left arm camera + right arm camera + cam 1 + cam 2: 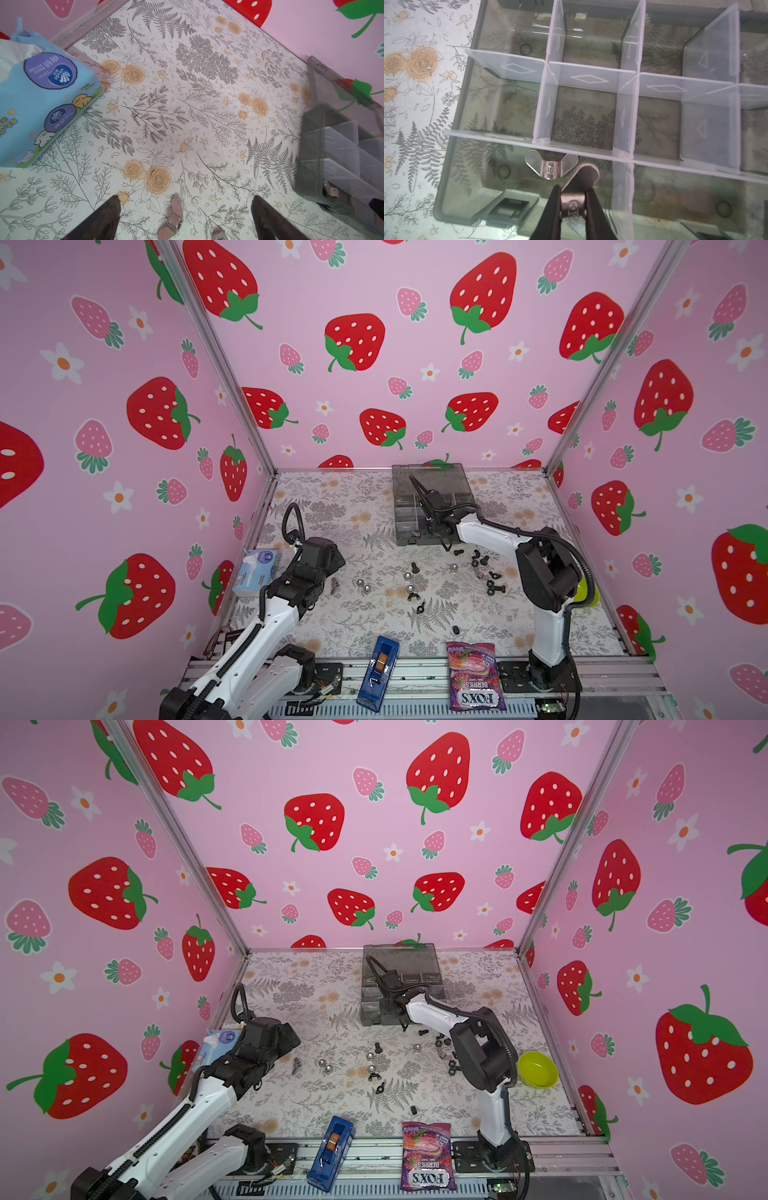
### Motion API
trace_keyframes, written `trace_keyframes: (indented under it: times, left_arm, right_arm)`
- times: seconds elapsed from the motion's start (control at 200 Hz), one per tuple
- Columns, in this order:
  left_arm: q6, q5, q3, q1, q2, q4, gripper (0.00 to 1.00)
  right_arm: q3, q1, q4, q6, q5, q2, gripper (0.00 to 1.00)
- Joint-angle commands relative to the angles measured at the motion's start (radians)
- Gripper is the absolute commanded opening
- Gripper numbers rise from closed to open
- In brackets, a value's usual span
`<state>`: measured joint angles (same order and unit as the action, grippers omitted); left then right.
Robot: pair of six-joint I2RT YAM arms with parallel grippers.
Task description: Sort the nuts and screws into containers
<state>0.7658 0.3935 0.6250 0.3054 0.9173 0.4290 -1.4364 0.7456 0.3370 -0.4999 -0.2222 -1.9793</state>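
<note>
Tabletop robot cell with strawberry-print walls, shown from above and from each wrist. A floral-patterned table (332, 506) carries everything. Two white-and-black arms reach in from the near edge. The left arm (274, 614) sits over the left side, and the right arm (486, 531) stretches to the far middle.

At the far middle, a smoky grey organiser box (405, 526) lies with its lid open against the back wall. Its containers (583, 124) are small cells split by clear dividers. Off-task items sit at the edges: a blue tissue pack (255, 572), a purple candy bag (476, 676), a narrow blue box (378, 672) and a lime-yellow bowl (537, 1069).

In the right wrist view, the right jaws are clenched on a silver winged nut (588, 174), held just above a cell on the box's near edge. A matching nut (550, 166) already lies in that cell. The left jaws stand wide apart and empty, well above the table, with a loose winged nut (173, 218) below them, untouched.

Sorting looks barely begun. Most screws (414, 567) and nuts (409, 588) are scattered on the table between the arms, black pieces mixed with shiny domed ones. The other cells look empty, apart from a few dark rings too faint to identify.
</note>
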Motion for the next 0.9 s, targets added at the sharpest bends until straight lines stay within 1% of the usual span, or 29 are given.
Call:
trace_keyframes:
  times: [0.0, 0.295, 0.395, 0.475, 0.595, 0.76, 0.895]
  left_arm:
    - [0.022, 0.031, -0.002, -0.006, 0.004, 0.043, 0.99]
    - [0.013, -0.019, 0.021, -0.01, 0.071, 0.117, 0.99]
    - [0.005, -0.043, 0.022, -0.011, 0.099, 0.123, 1.0]
    - [-0.003, -0.058, 0.026, -0.011, 0.118, 0.129, 1.0]
    - [-0.015, -0.08, 0.027, -0.012, 0.14, 0.138, 0.97]
    - [-0.03, -0.127, 0.019, -0.017, 0.168, 0.132, 0.93]
    - [-0.062, -0.181, 0.028, -0.032, 0.209, 0.13, 0.86]
  right_arm:
    - [-0.025, -0.006, 0.001, 0.011, -0.003, -0.024, 0.1]
    - [-0.025, -0.006, 0.004, 0.011, 0.002, -0.029, 0.18]
    - [-0.024, -0.006, 0.004, 0.011, -0.002, -0.023, 0.22]
    - [-0.024, -0.006, 0.004, 0.014, -0.003, -0.017, 0.27]
    - [-0.024, -0.007, 0.002, 0.015, -0.008, -0.002, 0.34]
    - [-0.022, -0.006, -0.001, 0.015, -0.011, 0.031, 0.38]
    - [-0.001, -0.006, -0.001, 0.014, -0.035, 0.086, 0.42]
